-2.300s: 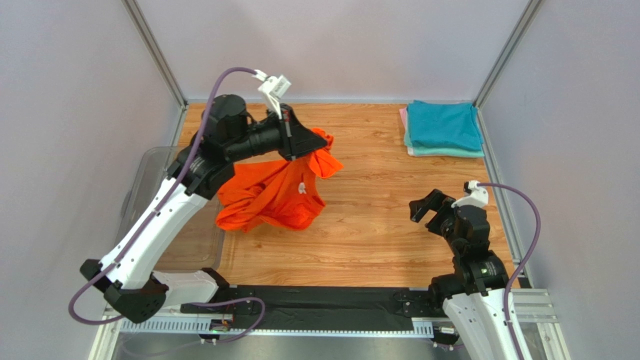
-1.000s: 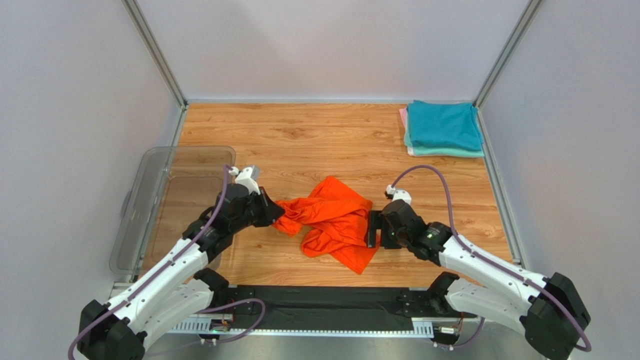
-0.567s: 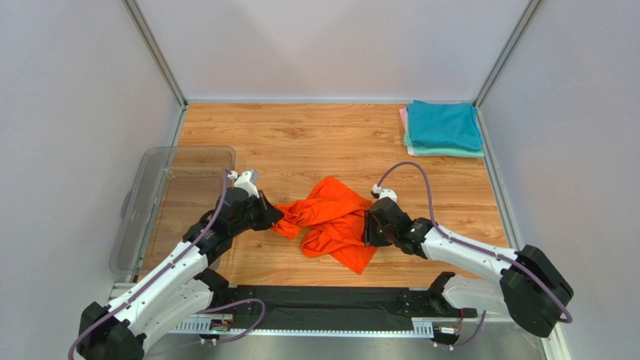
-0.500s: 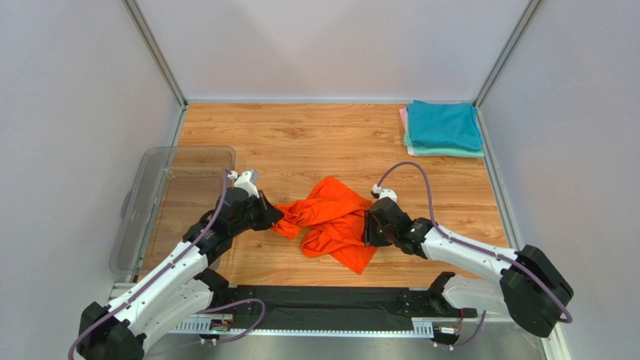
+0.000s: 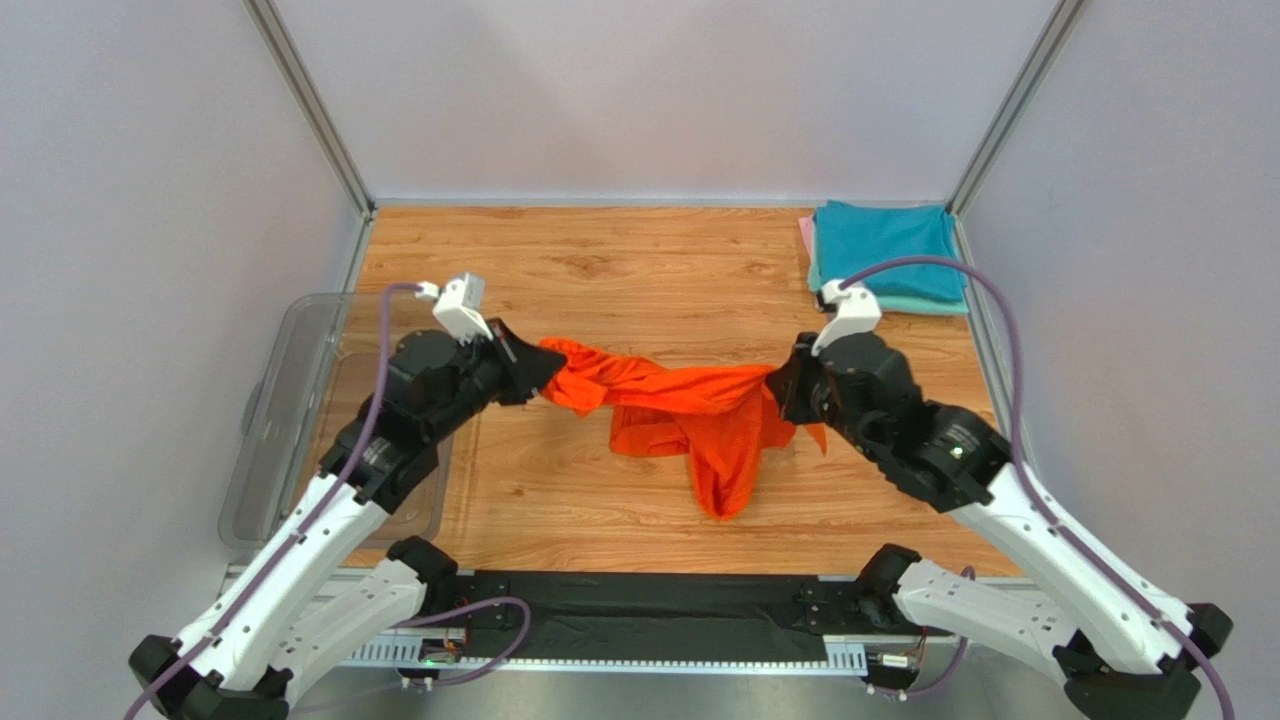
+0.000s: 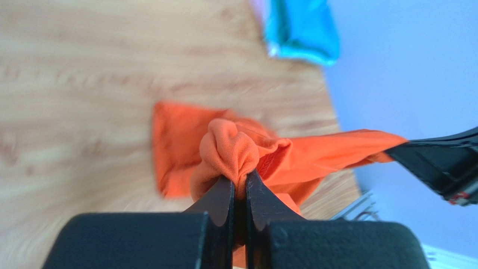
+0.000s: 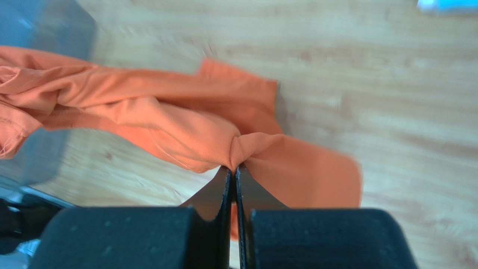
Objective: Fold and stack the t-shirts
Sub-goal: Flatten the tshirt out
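Status: shirt (image 5: 706,413) hangs bunched over mid table (image 5: 631,285), strung betw. L gripper (image 5: 519,371) and R gripper (image 5: 784,393), both clamped on small pinches. Risk: pinch slips under tension; twisted cloth won't spread flat.

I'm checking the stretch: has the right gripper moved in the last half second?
Yes. The right gripper went back and rightward, toward the folded teal stack, stretching the orange shirt.

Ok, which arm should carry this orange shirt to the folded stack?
Right, probably. The right gripper, shut on the orange shirt, is close to the folded stack in the far right corner; the left gripper, also clamped on it, is across the table beside the clear tub.
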You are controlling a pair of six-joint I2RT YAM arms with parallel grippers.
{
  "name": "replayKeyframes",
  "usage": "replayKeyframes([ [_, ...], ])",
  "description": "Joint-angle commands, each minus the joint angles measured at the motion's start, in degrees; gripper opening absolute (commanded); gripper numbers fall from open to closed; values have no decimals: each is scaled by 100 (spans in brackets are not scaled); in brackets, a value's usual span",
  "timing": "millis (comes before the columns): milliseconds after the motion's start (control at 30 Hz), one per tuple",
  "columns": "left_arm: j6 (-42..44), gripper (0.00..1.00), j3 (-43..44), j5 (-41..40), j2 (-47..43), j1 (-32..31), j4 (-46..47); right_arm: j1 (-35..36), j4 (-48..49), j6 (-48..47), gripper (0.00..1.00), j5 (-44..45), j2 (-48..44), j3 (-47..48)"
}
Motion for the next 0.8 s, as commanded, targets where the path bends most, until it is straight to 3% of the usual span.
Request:
replayKeyframes([
  [0, 163, 0, 966, 215, 59, 38, 130, 14, -494, -565, 0, 496, -153, 905],
  [200, 101, 0, 1837, 304, 77, 38, -11, 14, -811, -934, 0, 708, -197, 2285],
  [467, 286, 0, 3190, 269, 173, 38, -327, 14, -899, -1514, 0, 75, 101, 3867],
  [700, 602, 0, 4377, 164, 674, 38, -678, 14, -943, -2121, 0, 505, 883, 5151],
  [767, 716, 0, 4614, -108, 911, 38, -740, 5, -943, -2332, 0, 1039, 1234, 5467],
])
